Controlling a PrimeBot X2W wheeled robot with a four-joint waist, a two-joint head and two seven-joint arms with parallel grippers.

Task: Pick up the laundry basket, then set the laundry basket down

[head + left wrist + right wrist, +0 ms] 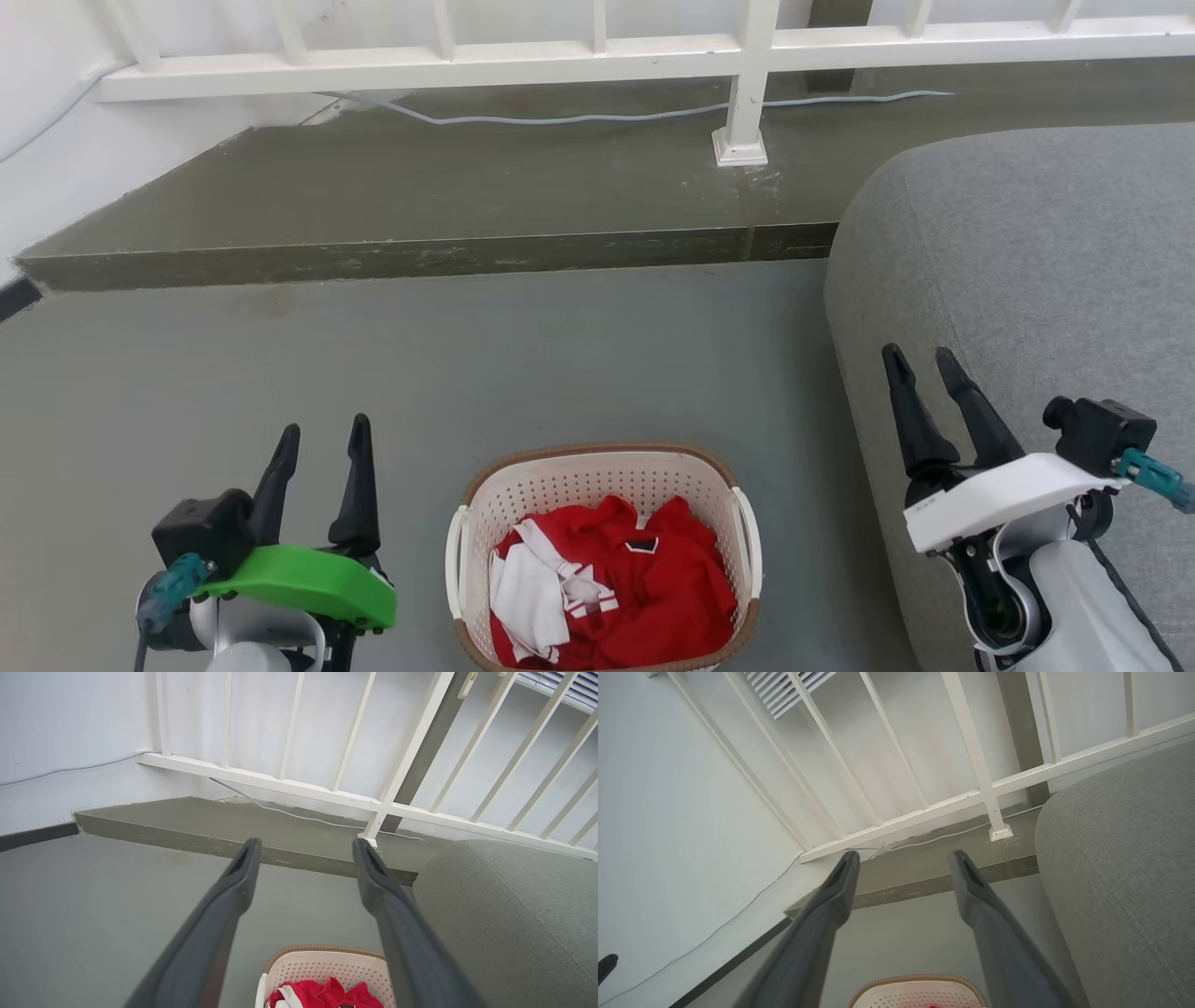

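Note:
The laundry basket (597,481) stands on the grey floor at the bottom centre of the head view, cream perforated plastic with a brown woven rim and white loop handles on its left and right sides. Red and white clothes (611,588) lie inside it. My left gripper (322,439) is open to the left of the basket, apart from it, fingers pointing up the view. My right gripper (922,359) is open to the right, over the sofa's edge. The basket's far rim (322,949) shows low between the left fingers, and its rim (920,980) shows again in the right wrist view.
A grey sofa (1027,280) stands close on the basket's right. Beyond lies a raised concrete step (420,252) with a white railing (747,84) and a cable (560,119) along it. A white wall (56,168) closes the left side. Open floor (467,355) lies before the basket.

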